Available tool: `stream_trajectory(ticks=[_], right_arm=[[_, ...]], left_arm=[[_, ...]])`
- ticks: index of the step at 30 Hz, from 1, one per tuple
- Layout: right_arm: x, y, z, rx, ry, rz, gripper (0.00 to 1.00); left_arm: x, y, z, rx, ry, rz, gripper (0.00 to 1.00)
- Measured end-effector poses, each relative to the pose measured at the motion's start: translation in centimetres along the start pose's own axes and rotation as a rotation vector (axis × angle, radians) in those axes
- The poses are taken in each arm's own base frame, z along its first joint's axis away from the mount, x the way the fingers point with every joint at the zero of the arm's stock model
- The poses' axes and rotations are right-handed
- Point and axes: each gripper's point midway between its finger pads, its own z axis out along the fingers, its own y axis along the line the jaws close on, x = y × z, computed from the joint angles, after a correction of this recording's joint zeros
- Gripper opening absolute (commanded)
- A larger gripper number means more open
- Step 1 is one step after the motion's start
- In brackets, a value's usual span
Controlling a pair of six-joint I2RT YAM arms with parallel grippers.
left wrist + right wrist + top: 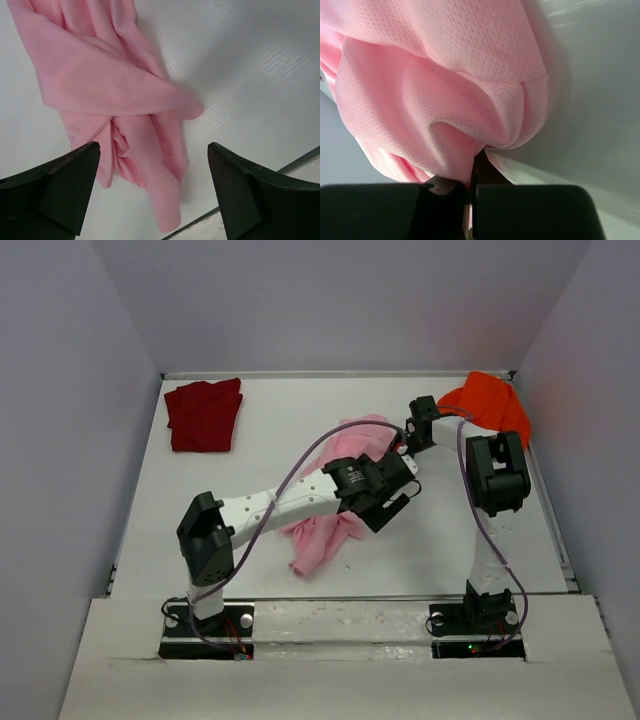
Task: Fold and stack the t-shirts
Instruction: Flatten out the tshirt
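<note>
Pink mesh t-shirt [322, 538] lies crumpled mid-table between the two arms. The left arm crosses over it, so its middle is hidden in the top view. The right gripper [471, 186] is pinched tight on a fold of pink cloth at the shirt's far-right edge. Its tips are buried in fabric in the wrist view. From the top, the contact point is hard to make out behind the wrist.

The left gripper [154, 146] hangs above the table, jaws wide apart and holding nothing, clear of the cloth. The shirt's near tail shows below, between them, and the left wrist view cuts off the shirt's far part.

Dark red t-shirt [205, 416] lies flat, roughly square, far left. Orange t-shirt [492, 400] is bunched in the far-right corner, partly behind the right arm; can't tell whether it's folded. The table [480, 540] is white.
</note>
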Motion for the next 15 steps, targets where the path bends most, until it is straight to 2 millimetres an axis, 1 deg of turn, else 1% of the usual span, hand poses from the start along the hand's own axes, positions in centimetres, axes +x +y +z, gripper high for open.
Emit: stream_trajectory(ticks=[4, 6, 12, 15], right_arm=[[0.0, 0.0, 0.0, -0.001, 0.001, -0.001, 0.0], [0.0, 0.0, 0.0, -0.001, 0.002, -0.004, 0.0], [0.1, 0.0, 0.0, -0.004, 0.006, -0.014, 0.0], [0.2, 0.0, 0.0, -0.006, 0.008, -0.019, 0.0]], left_arm=[[0.8, -2.1, 0.6, 0.024, 0.015, 0.086, 0.99], [1.4, -2.6, 0.8, 0.031, 0.022, 0.123, 0.99], [2.7, -2.4, 2.0, 0.026, 0.04, 0.202, 0.99], [4.1, -1.9, 3.1, 0.02, 0.069, 0.228, 0.99]])
